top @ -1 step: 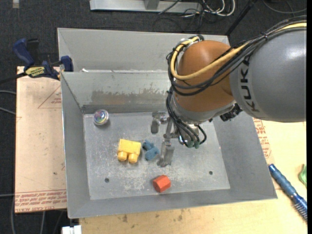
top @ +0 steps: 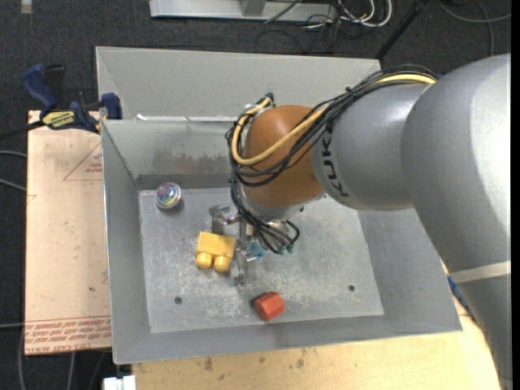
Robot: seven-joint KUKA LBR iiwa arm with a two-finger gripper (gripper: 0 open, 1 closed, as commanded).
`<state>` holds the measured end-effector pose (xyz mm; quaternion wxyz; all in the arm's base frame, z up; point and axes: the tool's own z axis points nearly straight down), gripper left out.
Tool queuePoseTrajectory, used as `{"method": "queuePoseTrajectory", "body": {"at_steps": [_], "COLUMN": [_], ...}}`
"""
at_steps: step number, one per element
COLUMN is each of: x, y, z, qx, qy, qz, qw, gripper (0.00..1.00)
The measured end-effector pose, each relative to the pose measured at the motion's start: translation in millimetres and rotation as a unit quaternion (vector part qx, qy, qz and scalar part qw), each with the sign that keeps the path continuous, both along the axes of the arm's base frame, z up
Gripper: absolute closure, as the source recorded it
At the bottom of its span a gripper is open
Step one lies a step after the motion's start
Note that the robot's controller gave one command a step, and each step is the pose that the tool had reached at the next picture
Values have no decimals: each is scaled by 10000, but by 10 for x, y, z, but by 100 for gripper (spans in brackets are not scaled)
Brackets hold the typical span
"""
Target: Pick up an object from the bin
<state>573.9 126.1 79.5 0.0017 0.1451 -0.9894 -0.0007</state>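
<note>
Dark carpet (top: 49, 31) surrounds the grey metal bin (top: 122, 242), and some loose cables (top: 357, 2) lie on it beyond the far wall. The bin has sloping walls and a flat floor that is scuffed and speckled with pale marks. It looks hard and smooth, so I judge that small things can slide on it easily. Three things lie on this floor: a yellow block (top: 214, 252) with two round knobs near the middle, a small red block (top: 268, 305) nearer to the front wall, and a shiny round piece (top: 168, 196) in the far left corner. The arm (top: 422, 136) reaches in from the right. Under its orange cover (top: 280, 157) the jaws are low over the floor, just beside the right side of the yellow block and maybe touching it. I cannot tell whether they are open or closed, because the wrist hides much of them. The step in hand seems to be the approach to the yellow block. To do it well, the jaws should stand on both sides of the block, not on its edge, go down close to the floor, and close gently, so that the block does not slip away to the left. The red block is far enough away and should not disturb.
</note>
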Motion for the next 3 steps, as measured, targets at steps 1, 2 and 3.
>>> {"method": "queuePoseTrajectory", "body": {"at_steps": [1,2,3], "x": [-128,-118,-596], "y": [177,168,474], "z": [-87,-74,1370], "qx": [5,7,21], "qy": [-17,-22,-56], "qz": [-974,-987,-1078], "qw": [9952,9951,9942], "gripper": [0,100,100]}}
